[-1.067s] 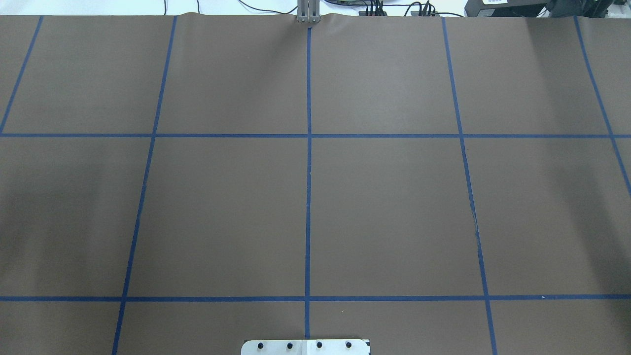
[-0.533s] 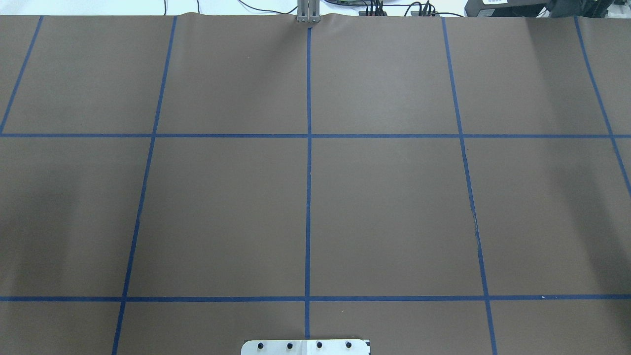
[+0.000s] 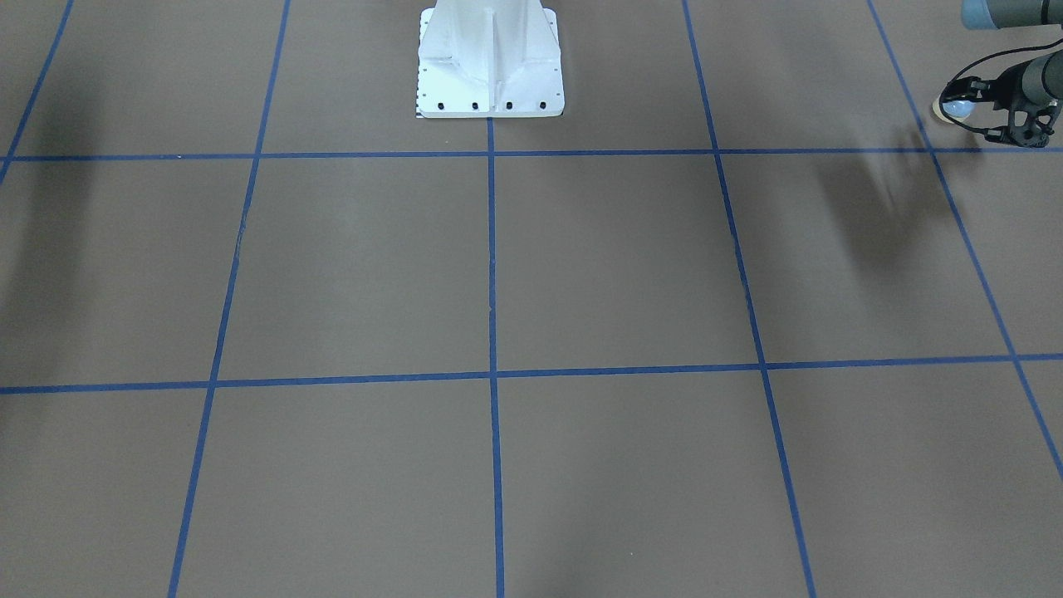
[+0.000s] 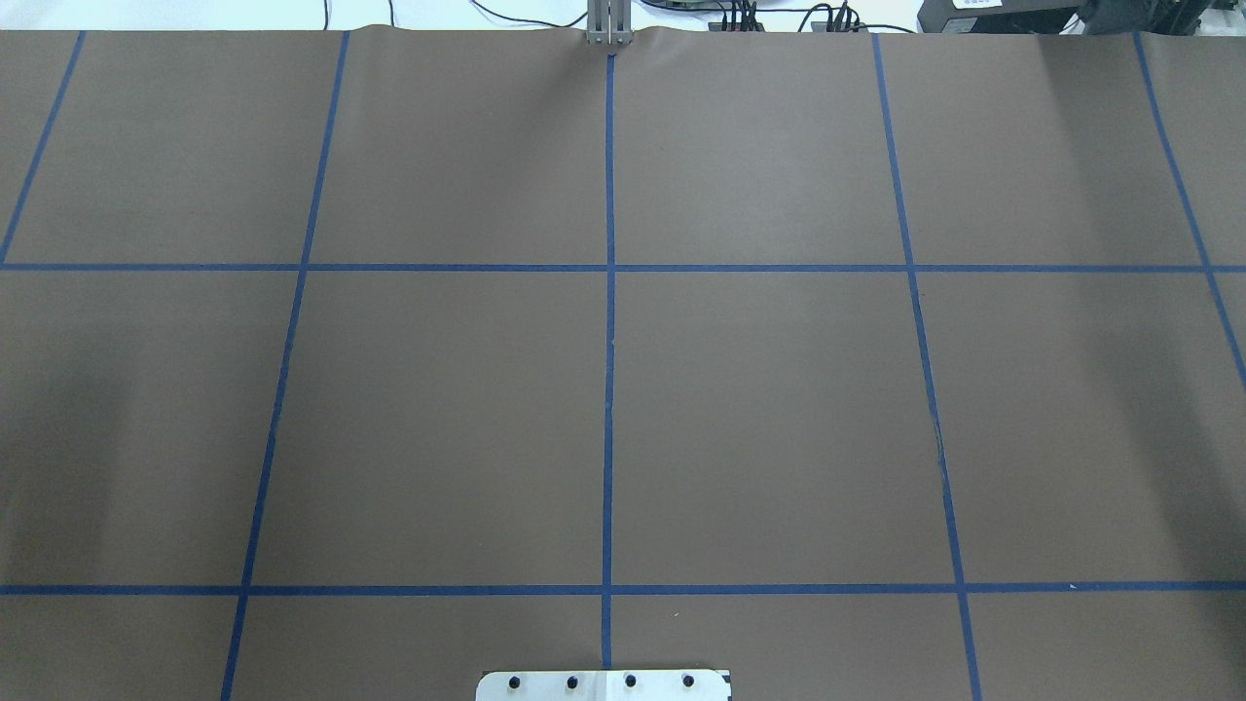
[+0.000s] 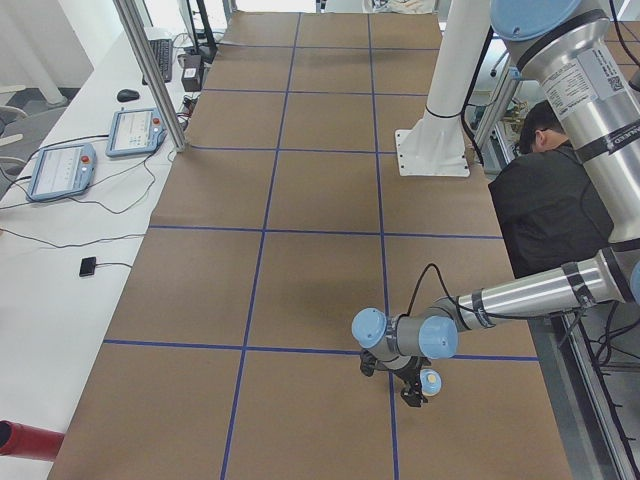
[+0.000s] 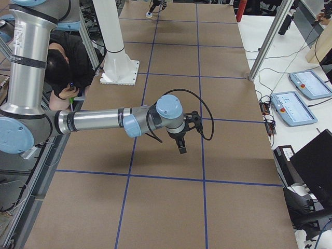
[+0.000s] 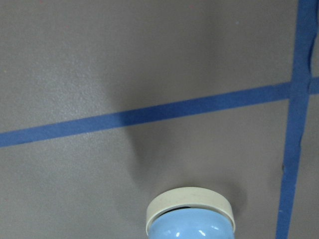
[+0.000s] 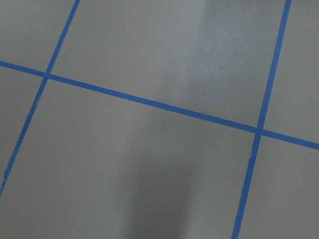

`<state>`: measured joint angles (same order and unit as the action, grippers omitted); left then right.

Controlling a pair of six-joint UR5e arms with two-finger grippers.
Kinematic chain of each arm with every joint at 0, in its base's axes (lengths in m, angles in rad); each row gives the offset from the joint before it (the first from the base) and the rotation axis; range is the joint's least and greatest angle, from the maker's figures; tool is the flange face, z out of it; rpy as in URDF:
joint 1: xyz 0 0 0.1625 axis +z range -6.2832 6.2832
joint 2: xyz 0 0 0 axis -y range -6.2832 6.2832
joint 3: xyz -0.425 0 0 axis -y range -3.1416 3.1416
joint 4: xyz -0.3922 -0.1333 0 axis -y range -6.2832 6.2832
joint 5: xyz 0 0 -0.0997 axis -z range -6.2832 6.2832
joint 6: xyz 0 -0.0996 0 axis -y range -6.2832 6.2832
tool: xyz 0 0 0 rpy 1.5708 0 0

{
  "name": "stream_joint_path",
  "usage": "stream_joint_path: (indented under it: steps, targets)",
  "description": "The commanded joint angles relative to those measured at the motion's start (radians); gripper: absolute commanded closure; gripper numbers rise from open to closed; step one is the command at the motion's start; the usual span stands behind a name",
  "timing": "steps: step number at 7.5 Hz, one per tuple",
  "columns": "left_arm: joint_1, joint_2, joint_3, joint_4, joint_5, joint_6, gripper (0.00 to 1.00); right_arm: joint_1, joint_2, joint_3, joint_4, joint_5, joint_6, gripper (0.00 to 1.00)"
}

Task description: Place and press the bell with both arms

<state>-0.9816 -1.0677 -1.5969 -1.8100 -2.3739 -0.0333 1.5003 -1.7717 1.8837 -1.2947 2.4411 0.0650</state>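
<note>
The bell [image 3: 956,106], a light-blue dome with a cream base ring, stands on the brown table at the far right edge of the front-facing view. My left gripper [image 3: 973,109] is open near it. The left wrist view shows the bell [image 7: 190,215] standing upright on its base ring, below a blue tape cross. In the exterior left view the bell [image 5: 431,379] stands on the table by the left gripper [image 5: 416,384]. My right gripper [image 6: 181,148] hovers over the table in the exterior right view only; it is open. Neither arm shows in the overhead view.
The white bolted pedestal [image 3: 490,62] stands at the robot's side of the table [image 4: 779,409], which carries a blue tape grid. A person [image 5: 550,190] sits beside the pedestal. Tablets [image 5: 60,170] and a metal post [image 5: 150,70] stand on the white side table.
The faint shadow at the left side of the overhead view has shifted slightly. No arm or bell comes into that view.
</note>
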Motion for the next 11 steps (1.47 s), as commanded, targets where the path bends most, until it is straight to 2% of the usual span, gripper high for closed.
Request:
stream_joint_path:
  steps: [1, 3, 11]
  targets:
    - [0.004, 0.0, 0.006, -0.015, -0.039, -0.007, 0.0, 0.0, -0.002, 0.0, 0.0, -0.001, -0.002, 0.0]
    - [0.006, 0.0, 0.015, -0.02, -0.076, -0.007, 0.0, 0.0, -0.002, 0.0, 0.0, -0.001, -0.001, 0.0]
    - [0.07, -0.028, 0.058, -0.02, -0.073, -0.022, 0.0, -0.008, -0.002, 0.0, 0.0, -0.002, -0.001, 0.0]
